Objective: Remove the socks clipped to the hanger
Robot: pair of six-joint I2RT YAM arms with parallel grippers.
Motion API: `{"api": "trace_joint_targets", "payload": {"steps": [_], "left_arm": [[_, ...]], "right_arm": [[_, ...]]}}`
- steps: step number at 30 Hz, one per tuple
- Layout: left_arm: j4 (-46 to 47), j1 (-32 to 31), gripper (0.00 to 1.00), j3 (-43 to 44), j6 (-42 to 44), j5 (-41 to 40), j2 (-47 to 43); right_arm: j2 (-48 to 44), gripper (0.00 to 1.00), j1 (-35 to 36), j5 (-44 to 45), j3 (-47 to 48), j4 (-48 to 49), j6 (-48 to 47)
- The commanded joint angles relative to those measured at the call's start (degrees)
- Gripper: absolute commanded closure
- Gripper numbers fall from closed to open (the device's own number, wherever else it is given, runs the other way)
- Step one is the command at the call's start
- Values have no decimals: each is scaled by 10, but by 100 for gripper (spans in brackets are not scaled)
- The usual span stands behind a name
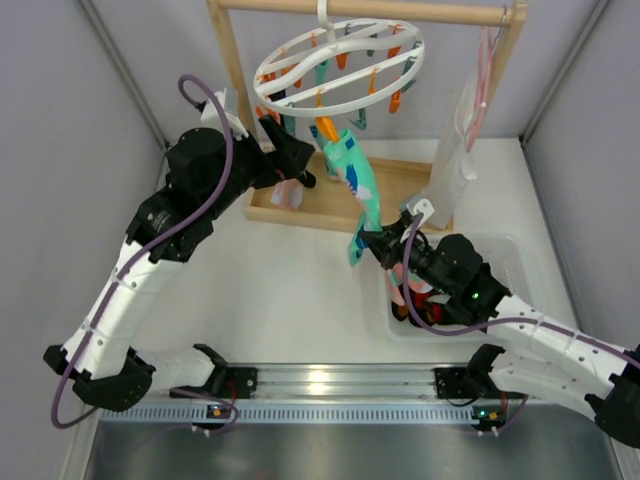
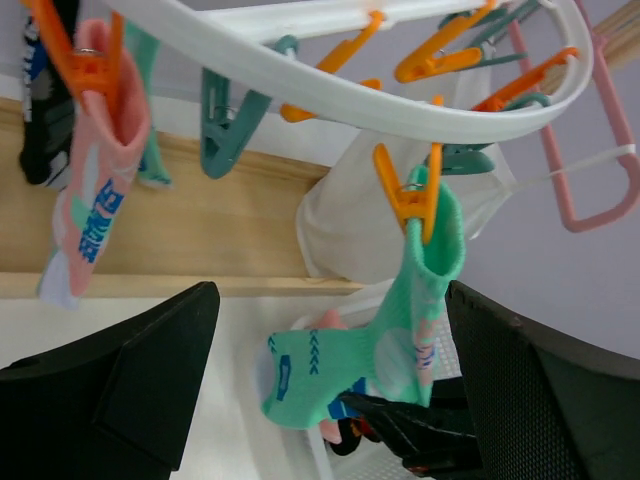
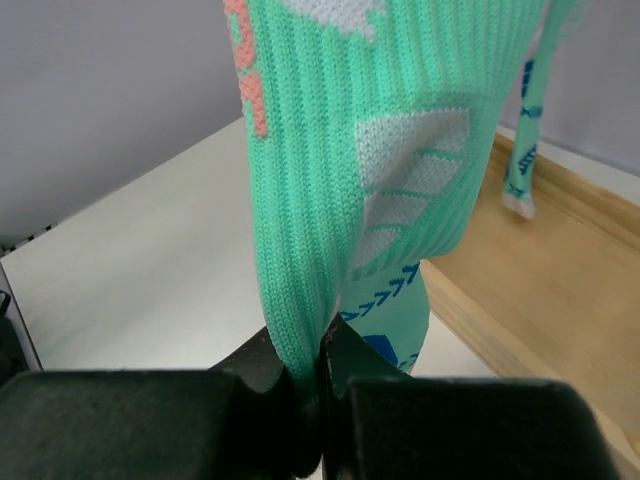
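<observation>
The right claw [image 1: 372, 240] is clamped on the lower end of the mint sock [image 1: 355, 185], which slants up to its orange peg [image 1: 326, 128], nearer the open left claw [image 1: 295, 170].

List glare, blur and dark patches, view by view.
Top external: glare on the metal rail. Left wrist: left gripper black, featureless; teal sock sharp. Right wrist: sock knit crisp, wooden base behind it soft.

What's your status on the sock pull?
Right gripper shut on the teal sock, low end. Left gripper open, empty, by the hanger. Orange clothespin clamps the cuff. Nothing blocking the pull.
</observation>
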Motion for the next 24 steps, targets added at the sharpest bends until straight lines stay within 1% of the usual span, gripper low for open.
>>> {"api": "trace_joint_targets", "payload": {"steps": [1, 3, 5, 6, 7, 11, 18, 19, 21, 22, 24], "left_arm": [[61, -29, 2, 70, -24, 29, 32], [62, -58, 2, 94, -17, 12, 63], [61, -81, 2, 122, -9, -31, 89], [61, -98, 2, 129, -6, -40, 96], [61, -102, 2, 133, -8, -45, 102], [62, -105, 4, 134, -9, -87, 120], [72, -105, 8, 116, 0, -122, 130], [88, -104, 11, 112, 5, -124, 131], [101, -105, 12, 107, 17, -128, 136], [110, -104, 15, 107, 21, -135, 143], [114, -101, 18, 110, 27, -137, 152]], "right_arm": [[-12, 100, -10, -21, -1, -22, 12], [-10, 100, -10, -38, 0, -24, 15], [-7, 100, -13, -57, 1, -24, 18], [-5, 100, -14, -61, 4, -24, 22], [-5, 100, -14, -67, 4, -23, 24], [-4, 100, -15, -72, 4, -19, 27], [-9, 100, -16, -88, 3, -18, 26], [-8, 100, -16, -95, 3, -17, 26], [-3, 100, -16, -101, 3, -13, 27], [-3, 100, -16, -104, 3, -10, 27], [1, 100, -16, -104, 4, -10, 28]]}}
